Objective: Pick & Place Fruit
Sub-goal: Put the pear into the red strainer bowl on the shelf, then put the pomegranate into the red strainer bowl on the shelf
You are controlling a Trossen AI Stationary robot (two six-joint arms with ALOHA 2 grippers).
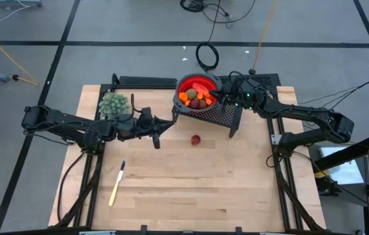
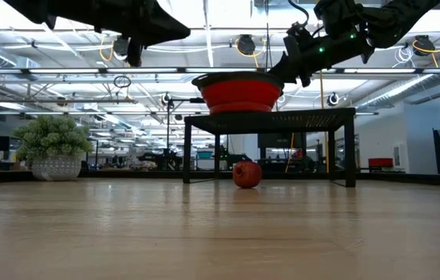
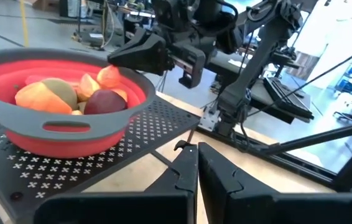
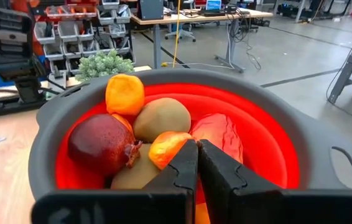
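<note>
A red bowl with a grey rim (image 1: 197, 79) stands on a black perforated stand (image 1: 220, 117). In it lie a dark red ball (image 4: 101, 146), a brownish-green oval (image 4: 162, 118), a red-orange piece (image 4: 219, 134) and orange bits (image 4: 124, 93). A second dark red ball (image 1: 195, 140) rests on the table in front of the stand. My right gripper (image 4: 198, 149) is shut and reaches over the bowl's right rim, just above the fruit. My left gripper (image 3: 198, 149) is shut, level, beside the stand's left corner (image 3: 182, 127), with nothing in it. My right gripper's shut fingertips (image 4: 185, 155) stand over the fruit in the bowl, next to an orange piece (image 4: 166, 146). They come in nearly level from the table's right side. Whether they touch the fruit or the rim, I cannot tell.
A potted green clump (image 1: 114, 104) stands at the far left, close behind my left arm. A yellow-handled knife (image 1: 117, 183) lies on the near left of the table. The wooden top in front of the stand holds only the loose ball (image 2: 246, 174).
</note>
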